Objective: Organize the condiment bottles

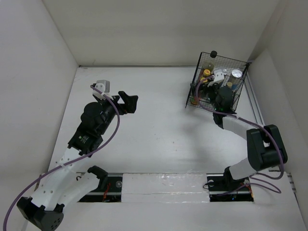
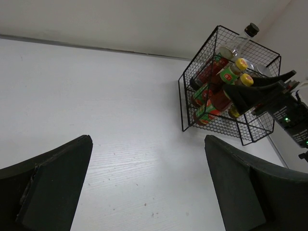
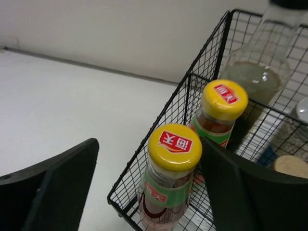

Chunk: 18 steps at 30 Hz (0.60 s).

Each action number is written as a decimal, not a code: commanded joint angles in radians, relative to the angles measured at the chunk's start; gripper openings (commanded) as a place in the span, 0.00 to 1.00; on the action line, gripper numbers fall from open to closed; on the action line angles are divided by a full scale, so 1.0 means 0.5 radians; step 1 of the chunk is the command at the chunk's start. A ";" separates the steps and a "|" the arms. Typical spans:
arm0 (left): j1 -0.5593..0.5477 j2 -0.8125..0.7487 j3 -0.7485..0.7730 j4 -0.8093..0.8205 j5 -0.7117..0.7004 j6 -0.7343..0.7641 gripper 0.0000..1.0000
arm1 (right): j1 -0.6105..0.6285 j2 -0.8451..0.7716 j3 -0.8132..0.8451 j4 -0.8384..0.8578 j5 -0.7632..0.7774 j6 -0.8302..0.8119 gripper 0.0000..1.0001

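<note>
A black wire basket [image 1: 193, 86] stands at the back right and holds the condiment bottles. In the right wrist view two red-sauce bottles with yellow caps [image 3: 174, 149] [image 3: 224, 101] stand in the basket's [image 3: 192, 86] near corner. A tall clear black-capped bottle [image 3: 257, 72] stands behind them. A silver-lidded shaker [image 1: 237, 73] stands at the basket's right. My right gripper [image 3: 148, 143] is open over the basket's edge, with the nearer red bottle between its fingers and not gripped. My left gripper [image 1: 127, 102] is open and empty above the table at left centre.
White walls close in the table at the back and on both sides. The basket [image 2: 185, 103] stands close to the right wall, and my right arm [image 2: 284, 113] reaches into it. A black rail runs along the near edge [image 1: 163, 185].
</note>
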 commanded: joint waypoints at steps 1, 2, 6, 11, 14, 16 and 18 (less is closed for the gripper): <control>0.002 -0.028 0.102 0.045 0.013 0.026 1.00 | 0.018 -0.168 0.009 0.063 0.092 0.022 0.93; 0.002 -0.028 0.102 0.045 -0.005 0.026 1.00 | 0.018 -0.220 0.009 0.011 0.113 0.022 0.96; 0.002 -0.047 0.102 0.023 -0.023 0.026 1.00 | 0.018 -0.368 0.028 -0.133 0.196 0.004 0.98; 0.002 -0.083 0.102 0.023 -0.042 0.026 1.00 | 0.036 -0.524 0.101 -0.366 0.285 -0.036 1.00; 0.002 -0.105 0.102 0.023 -0.042 0.026 1.00 | 0.055 -0.634 0.101 -0.477 0.306 -0.055 1.00; 0.002 -0.123 0.102 0.023 -0.042 0.007 1.00 | 0.079 -0.735 0.120 -0.535 0.306 -0.073 1.00; 0.002 -0.148 0.102 0.023 -0.060 0.007 1.00 | 0.098 -0.812 0.168 -0.636 0.285 -0.091 1.00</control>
